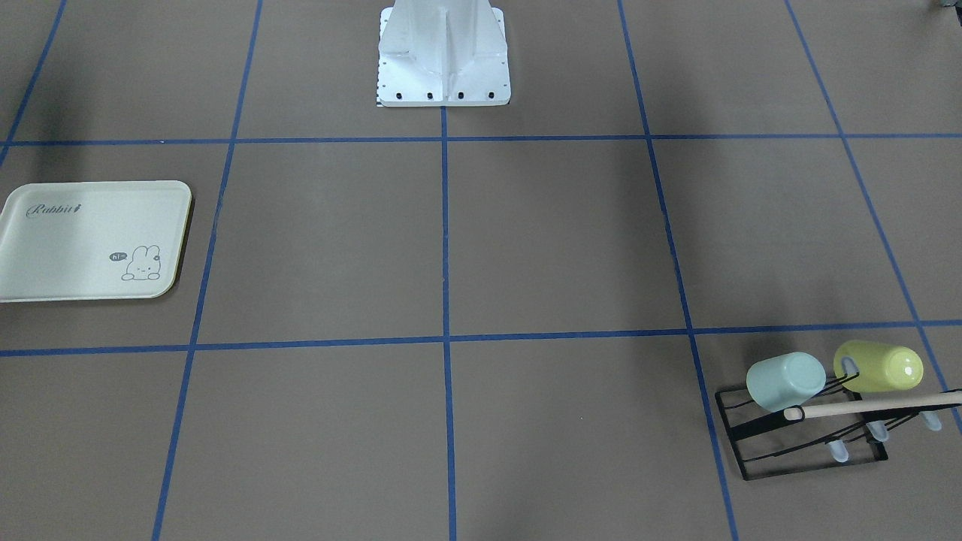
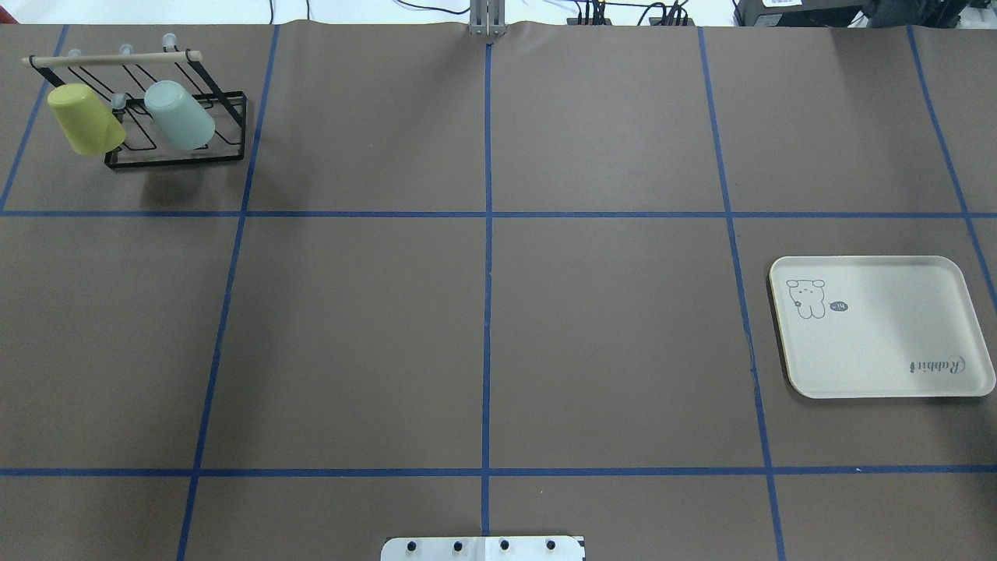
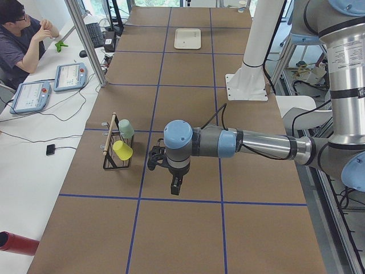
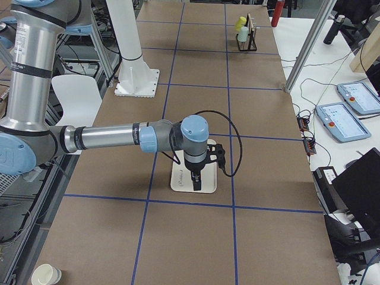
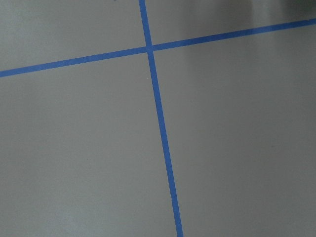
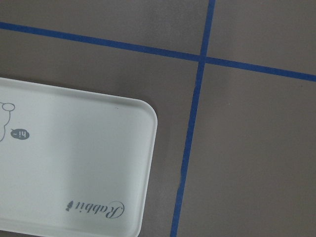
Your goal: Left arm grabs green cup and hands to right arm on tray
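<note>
The pale mint green cup (image 2: pixel 179 114) hangs mouth-down on a black wire rack (image 2: pixel 175 156) at the table's far left corner, beside a yellow-green cup (image 2: pixel 84 118). It also shows in the front-facing view as the green cup (image 1: pixel 785 381). The cream tray (image 2: pixel 880 327) lies flat at the right side with nothing on it. My left gripper (image 3: pixel 175 185) hangs above the bare table a short way from the rack and is seen only from the side, so I cannot tell its state. My right gripper (image 4: pixel 196 183) hovers over the tray (image 4: pixel 179 183); I cannot tell its state either.
Blue tape lines grid the brown table. The robot's white base (image 1: pixel 443 56) stands at the near middle edge. A seated person (image 3: pixel 20 40) and control pendants (image 3: pixel 51 85) are at a side desk beyond the rack. A paper cup (image 4: pixel 46 274) sits at one table corner.
</note>
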Available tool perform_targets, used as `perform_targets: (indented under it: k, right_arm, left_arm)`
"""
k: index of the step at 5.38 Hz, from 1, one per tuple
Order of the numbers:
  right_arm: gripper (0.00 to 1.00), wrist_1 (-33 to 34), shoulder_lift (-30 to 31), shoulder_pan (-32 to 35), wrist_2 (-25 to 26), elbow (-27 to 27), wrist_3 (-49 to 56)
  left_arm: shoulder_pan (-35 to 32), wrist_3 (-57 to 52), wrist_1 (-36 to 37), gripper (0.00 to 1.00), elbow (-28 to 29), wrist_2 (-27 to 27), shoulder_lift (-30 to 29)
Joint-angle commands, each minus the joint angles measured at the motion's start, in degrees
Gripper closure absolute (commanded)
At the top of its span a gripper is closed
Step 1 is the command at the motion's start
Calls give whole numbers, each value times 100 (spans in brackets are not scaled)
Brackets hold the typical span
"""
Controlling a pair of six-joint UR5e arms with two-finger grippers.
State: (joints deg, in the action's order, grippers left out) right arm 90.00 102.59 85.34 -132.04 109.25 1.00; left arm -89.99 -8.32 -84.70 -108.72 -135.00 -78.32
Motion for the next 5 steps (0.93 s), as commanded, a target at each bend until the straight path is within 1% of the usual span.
perform_targets:
  k: [1, 2, 3, 4, 5]
  right_arm:
    - [0, -9, -46, -9, -14, 8, -21]
    - [0, 0, -221, -9, -23, 8, -21]
    - [0, 9, -301, -52, -32, 130, -12]
    - [0, 17, -676, -122, -41, 157, -38]
    - [0, 9, -697, -236, -23, 140, -665]
  left_arm:
    - [8, -38, -3, 0, 0, 0, -25]
    - [8, -38, 6, 0, -87, 0, 1]
    - [8, -38, 6, 0, -244, 0, 27]
    - [25, 14, -89, 0, -228, -9, -182]
    - [26, 14, -99, 0, -167, -26, -393]
